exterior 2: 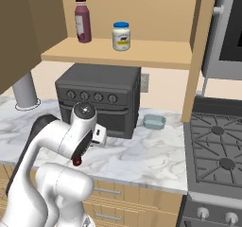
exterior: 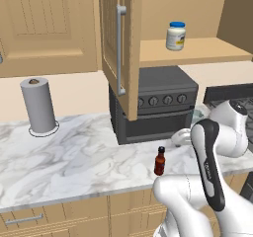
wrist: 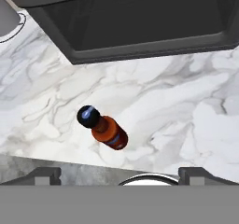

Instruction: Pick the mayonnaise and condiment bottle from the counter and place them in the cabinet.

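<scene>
Standing upright on the counter, the condiment bottle sits near the front edge, just in front of the dark toaster oven and apart from it. From the hand camera we're looking almost straight down on it: black cap towards us, reddish label below, nothing touching it. The gripper hangs above with its two finger tips set wide to either side at the bottom of that view, spread apart with nothing between them, and the bottle lies ahead of them, a little left of centre.

Up top, the mayonnaise is on the wooden shelf of the cabinet, whose door hangs open with its silver bar handle facing out. From the right side, a tall purple-red bottle stands near the jar, to its left. A paper towel roll stands well off to the left on the marble, and a small pale dish rests beside the oven, towards the stove.
</scene>
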### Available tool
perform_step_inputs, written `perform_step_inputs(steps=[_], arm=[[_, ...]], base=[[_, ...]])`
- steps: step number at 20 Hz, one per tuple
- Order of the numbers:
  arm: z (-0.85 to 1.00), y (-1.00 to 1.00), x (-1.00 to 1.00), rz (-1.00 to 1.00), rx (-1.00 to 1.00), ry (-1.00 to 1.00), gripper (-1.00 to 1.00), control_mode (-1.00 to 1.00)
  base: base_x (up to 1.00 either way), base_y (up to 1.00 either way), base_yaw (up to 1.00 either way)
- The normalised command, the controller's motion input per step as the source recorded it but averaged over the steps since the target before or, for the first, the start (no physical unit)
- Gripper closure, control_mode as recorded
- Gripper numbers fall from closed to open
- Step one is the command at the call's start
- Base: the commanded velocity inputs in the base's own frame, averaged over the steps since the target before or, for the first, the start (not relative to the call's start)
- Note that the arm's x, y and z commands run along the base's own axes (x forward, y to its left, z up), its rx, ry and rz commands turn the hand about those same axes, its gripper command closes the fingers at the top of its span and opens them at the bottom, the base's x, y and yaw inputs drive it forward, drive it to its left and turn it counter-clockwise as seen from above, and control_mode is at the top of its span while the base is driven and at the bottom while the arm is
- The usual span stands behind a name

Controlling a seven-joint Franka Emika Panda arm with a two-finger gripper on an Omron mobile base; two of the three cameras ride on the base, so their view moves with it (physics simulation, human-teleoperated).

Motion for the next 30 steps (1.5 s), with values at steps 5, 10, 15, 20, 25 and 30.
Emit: perform_step_inputs(steps=[5,10,15,20,25,30], arm=[[0.0,0.19,-0.03,0.12,0.0,0.0,-1.0,-1.0],[-0.02,0.18,0.0,0.16,0.0,0.0,-1.0,-1.0],[-0.07,0.16,0.0,0.2,0.0,0.0,-1.0,-1.0],[-0.08,0.06,0.02,0.19,0.0,0.0,-1.0,-1.0],[-0.09,0.03,0.09,0.11,0.0,0.02,-1.0,-1.0],[-0.08,0.14,0.12,0.01,0.0,0.02,-1.0,-1.0]], base=[[0.0,0.0,0.0],[0.0,0.0,0.0],[0.0,0.0,0.0],[0.0,0.0,0.0],[0.0,0.0,0.0],[0.0,0.0,0.0]])
